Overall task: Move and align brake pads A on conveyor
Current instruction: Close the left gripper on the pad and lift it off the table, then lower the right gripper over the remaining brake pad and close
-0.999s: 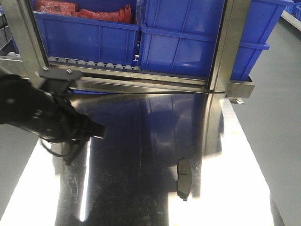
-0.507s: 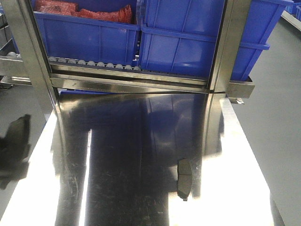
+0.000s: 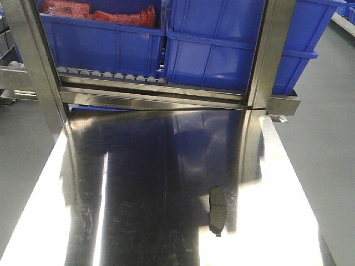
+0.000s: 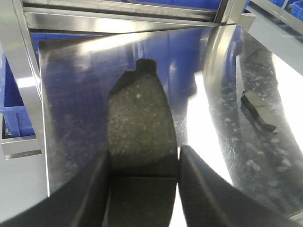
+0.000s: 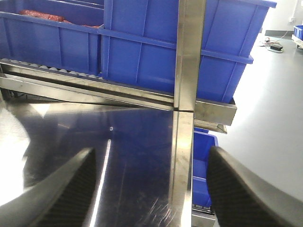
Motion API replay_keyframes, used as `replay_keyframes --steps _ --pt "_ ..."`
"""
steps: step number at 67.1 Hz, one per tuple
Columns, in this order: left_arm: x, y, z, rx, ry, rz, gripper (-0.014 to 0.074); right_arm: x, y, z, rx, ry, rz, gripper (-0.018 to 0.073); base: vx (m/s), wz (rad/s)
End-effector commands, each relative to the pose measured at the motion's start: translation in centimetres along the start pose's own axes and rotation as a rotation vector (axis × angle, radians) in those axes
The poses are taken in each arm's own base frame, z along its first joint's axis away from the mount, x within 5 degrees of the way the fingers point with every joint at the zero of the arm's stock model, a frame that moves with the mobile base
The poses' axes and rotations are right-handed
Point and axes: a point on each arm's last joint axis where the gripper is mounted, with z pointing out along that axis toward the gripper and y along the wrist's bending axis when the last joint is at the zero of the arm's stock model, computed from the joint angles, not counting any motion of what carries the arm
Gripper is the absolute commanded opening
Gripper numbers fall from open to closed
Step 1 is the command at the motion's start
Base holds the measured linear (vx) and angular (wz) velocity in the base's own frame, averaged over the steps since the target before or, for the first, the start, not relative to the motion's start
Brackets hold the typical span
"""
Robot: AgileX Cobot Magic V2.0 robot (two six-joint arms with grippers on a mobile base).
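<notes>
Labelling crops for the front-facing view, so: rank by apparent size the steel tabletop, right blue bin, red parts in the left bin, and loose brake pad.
1. steel tabletop
2. right blue bin
3. red parts, farther away and cropped by the frame, so only as seen
4. loose brake pad

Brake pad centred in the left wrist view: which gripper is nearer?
Left. Left gripper clamps the brake pad; right gripper hangs open facing a steel post, no pad visible.

The left gripper (image 4: 143,158) pinches a brake pad (image 4: 139,123), while the right gripper (image 5: 151,163), seemingly aloft, stands spread wide.
</notes>
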Motion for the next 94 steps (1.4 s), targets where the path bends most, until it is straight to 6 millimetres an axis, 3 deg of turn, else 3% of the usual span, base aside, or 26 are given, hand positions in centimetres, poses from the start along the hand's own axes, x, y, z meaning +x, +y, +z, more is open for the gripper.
replay_keyframes --steps 1,47,55,69,83,94 --pt "-1.2 -0.3 -0.5 0.036 -0.116 -0.006 -0.0006 -1.4 0.0 -0.1 0.000 -0.087 -0.010 0.0484 0.00 0.00" --pt "-1.3 -0.3 -0.6 0.036 -0.120 -0.005 -0.0006 -1.4 0.0 -0.1 0.000 -0.091 -0.007 0.0484 0.00 0.00" --pt "-1.3 -0.3 -0.6 0.036 -0.120 -0.005 -0.0006 -1.3 0.1 0.1 -0.012 -0.060 0.055 0.0478 0.00 0.00" --pt "-1.3 -0.3 -0.6 0.036 -0.120 -0.005 -0.0006 -1.5 0.8 4.2 -0.045 0.203 0.133 0.0428 0.00 0.00" --pt "-1.3 -0.3 -0.6 0.036 -0.120 -0.005 -0.0006 -2.9 1.2 10.2 -0.032 0.449 0.127 0.0414 0.00 0.00" --pt "-1.3 -0.3 -0.6 0.036 -0.120 -0.005 -0.0006 -2.2 1.8 14.5 -0.038 0.651 0.168 0.0414 0.00 0.00"
